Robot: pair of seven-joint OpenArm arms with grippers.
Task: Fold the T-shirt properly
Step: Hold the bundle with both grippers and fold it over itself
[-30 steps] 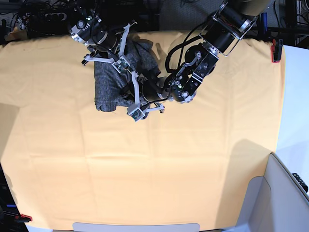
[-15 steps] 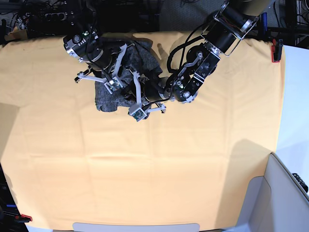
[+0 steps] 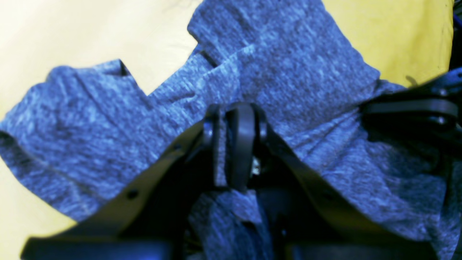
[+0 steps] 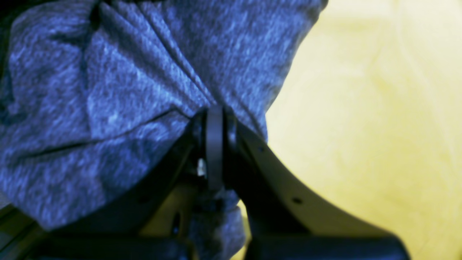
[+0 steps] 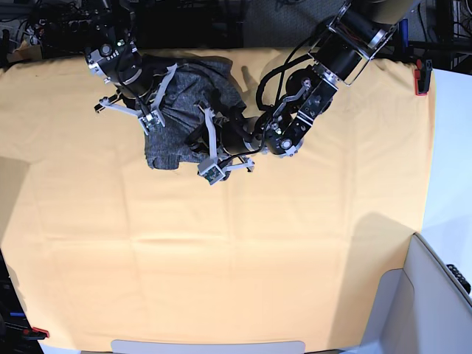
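While the yellow-orange table cloth [image 5: 236,243] spreads wide and bare on the near side of both grippers, the T-shirt [image 5: 184,110] sits bunched between them near the far edge. Each pinches it: the left gripper [image 3: 236,144] clenched on a fold, the right gripper [image 4: 214,144] likewise. Open room lies toward the near edge, so spreading probably goes there.

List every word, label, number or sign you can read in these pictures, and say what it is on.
None can be read. The grey T-shirt has no print, the yellow table cloth is plain, and nothing legible shows on the left gripper or right gripper.
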